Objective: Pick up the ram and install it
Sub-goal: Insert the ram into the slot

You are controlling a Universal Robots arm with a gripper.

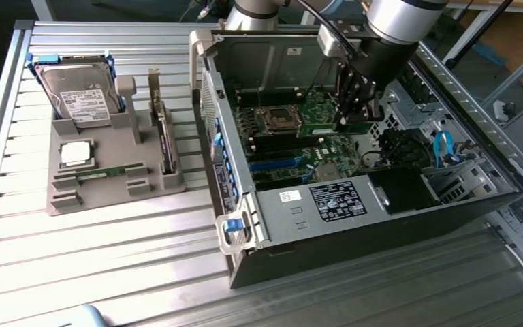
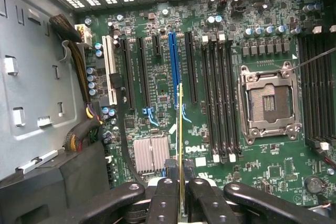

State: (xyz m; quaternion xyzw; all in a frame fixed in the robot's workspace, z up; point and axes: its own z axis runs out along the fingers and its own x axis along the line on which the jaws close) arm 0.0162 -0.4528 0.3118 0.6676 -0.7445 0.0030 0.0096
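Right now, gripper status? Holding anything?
gripper: closed on the ram, which it holds edge-on over the motherboard.

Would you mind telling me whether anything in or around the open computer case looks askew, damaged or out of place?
Nothing stands out. The gripper holds the ram edge-on above the motherboard, straight and parallel to the memory slots. The processor socket is empty, with no visible damage.

The ram (image 1: 319, 128) (image 2: 181, 145), a long, thin green stick, stands on its long edge, pinched in the claw (image 2: 181, 195) over the motherboard (image 2: 157, 77), not seated in any slot.
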